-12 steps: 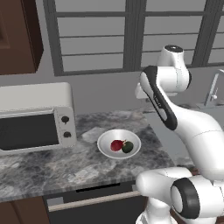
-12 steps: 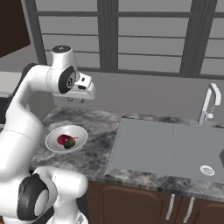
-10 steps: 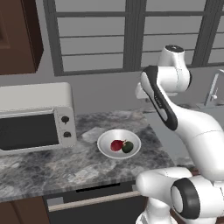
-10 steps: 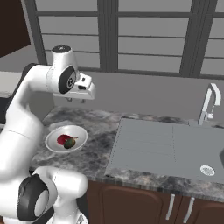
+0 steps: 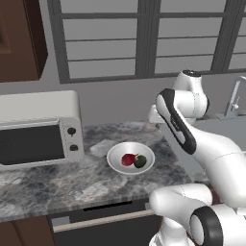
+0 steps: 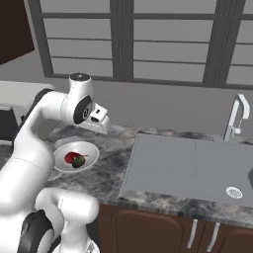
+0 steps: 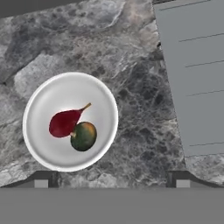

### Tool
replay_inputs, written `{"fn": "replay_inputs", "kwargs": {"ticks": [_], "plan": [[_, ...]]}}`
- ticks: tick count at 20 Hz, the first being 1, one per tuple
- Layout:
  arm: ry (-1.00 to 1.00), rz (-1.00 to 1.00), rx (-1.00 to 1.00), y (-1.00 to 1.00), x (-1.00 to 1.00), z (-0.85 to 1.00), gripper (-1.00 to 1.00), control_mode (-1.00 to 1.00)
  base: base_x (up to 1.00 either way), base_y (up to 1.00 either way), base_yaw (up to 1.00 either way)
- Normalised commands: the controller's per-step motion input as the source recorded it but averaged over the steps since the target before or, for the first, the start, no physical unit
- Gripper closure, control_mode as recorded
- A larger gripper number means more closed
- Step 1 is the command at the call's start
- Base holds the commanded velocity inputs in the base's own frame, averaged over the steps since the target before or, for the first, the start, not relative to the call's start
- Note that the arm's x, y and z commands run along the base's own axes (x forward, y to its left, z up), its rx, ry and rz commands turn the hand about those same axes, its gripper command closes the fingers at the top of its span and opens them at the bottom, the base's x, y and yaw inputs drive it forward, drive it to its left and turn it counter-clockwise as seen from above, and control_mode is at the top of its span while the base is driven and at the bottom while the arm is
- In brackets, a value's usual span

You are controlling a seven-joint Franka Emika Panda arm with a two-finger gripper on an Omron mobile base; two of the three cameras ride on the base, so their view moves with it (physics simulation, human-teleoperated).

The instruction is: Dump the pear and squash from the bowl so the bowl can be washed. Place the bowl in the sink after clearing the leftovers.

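fingers (image 7: pixel 40 179) spread wide and empty, high above the bowl (image 7: pixel 39 100).

left base view: the bowl (image 5: pixel 117 153) sits on the marble counter (image 5: pixel 57 178) beside the microwave (image 5: pixel 38 127), with the pear (image 5: pixel 128 159) and squash (image 5: pixel 140 161) touching inside. right base view: the gripper (image 6: pixel 99 118) hangs above the counter, between the bowl (image 6: pixel 62 154) and the sink (image 6: pixel 197 165). hand view: the pear (image 7: pixel 64 122) and squash (image 7: pixel 83 136) lie off-centre. the bowl looks stiff, smooth and probably slippery; the bare rim is likely the best pinch, and the fruit should roll once it tips.
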Motion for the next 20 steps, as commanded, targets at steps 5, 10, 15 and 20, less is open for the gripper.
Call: {"fn": "replay_inputs", "kwargs": {"ticks": [5,10,15,20], "plan": [[0.22,0.0,0.07,0.0,0.07,-1.0,-1.0,-1.0,0.0,0.0,0.0],[0.07,0.0,0.06,0.01,0.33,-0.99,-1.0,-1.0,0.0,0.0,0.0],[0.02,0.0,0.08,0.14,0.4,-0.96,-1.0,-1.0,0.0,0.0,0.0],[0.02,-0.02,0.02,0.15,0.45,-0.52,-1.0,-1.0,0.0,0.0,0.0]]}}
